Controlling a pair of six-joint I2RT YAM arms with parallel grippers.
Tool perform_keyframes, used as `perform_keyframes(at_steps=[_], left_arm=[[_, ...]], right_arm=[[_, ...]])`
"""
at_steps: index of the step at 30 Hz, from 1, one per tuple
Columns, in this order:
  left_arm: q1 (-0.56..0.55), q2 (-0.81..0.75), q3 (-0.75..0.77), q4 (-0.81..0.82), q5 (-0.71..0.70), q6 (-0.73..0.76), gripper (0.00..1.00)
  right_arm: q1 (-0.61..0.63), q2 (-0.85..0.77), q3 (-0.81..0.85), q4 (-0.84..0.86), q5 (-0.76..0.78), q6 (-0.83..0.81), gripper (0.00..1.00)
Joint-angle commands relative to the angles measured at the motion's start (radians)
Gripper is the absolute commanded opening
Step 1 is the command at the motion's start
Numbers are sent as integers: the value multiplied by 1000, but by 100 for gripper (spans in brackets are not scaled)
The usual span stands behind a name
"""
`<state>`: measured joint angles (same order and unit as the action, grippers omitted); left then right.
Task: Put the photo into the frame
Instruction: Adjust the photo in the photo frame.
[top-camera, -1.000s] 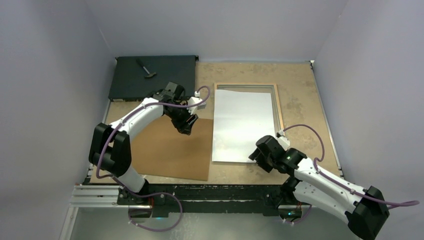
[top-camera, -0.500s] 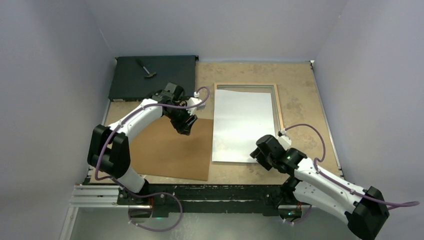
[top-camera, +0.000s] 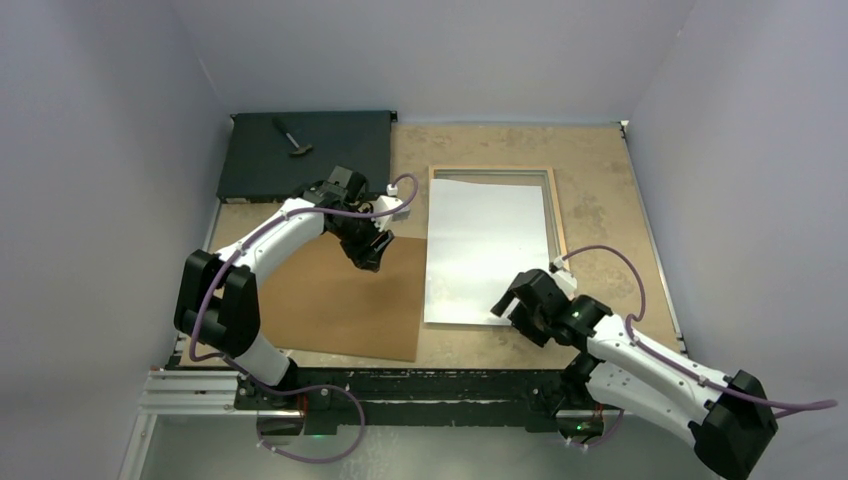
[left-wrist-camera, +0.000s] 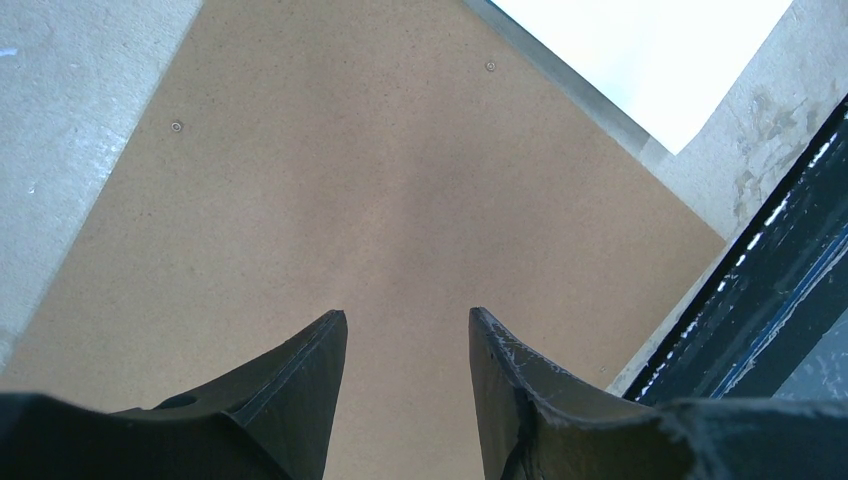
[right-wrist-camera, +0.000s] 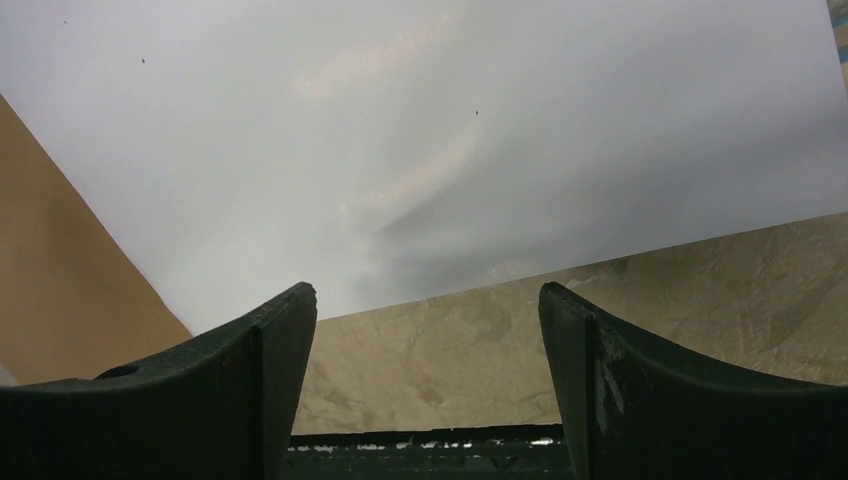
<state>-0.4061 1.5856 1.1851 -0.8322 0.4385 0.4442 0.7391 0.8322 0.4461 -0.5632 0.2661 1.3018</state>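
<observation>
Both are seen open-jawed and empty, the left gripper (left-wrist-camera: 406, 314) held above the brown panel (top-camera: 330, 300), the right gripper (right-wrist-camera: 427, 290) at the near edge of the photo (top-camera: 485, 250), laid white-side-up over the frame (top-camera: 490, 171).

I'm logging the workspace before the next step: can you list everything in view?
photo: one, white back up, lying over the frame, mid-table
frame: one, bare light wood, under the photo, far and right edges showing
backing panel: one, brown, left of the photo
black box: one, flat, far left corner
small tool: one, dark, on the black box
table: one, mottled tan
left gripper: one, black, open, over the backing panel
right gripper: one, black, open, at the photo's near edge
</observation>
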Motion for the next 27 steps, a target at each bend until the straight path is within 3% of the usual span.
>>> perform_keyframes(at_steps=[1,27], left_arm=[[4,-12,5,12,23,-15,47],[4,-42,-45,16,5,-9,46]], right_arm=[[-2,-22,-18,-2,-7,0,84],[-48,12,34,76,128,-11,79]])
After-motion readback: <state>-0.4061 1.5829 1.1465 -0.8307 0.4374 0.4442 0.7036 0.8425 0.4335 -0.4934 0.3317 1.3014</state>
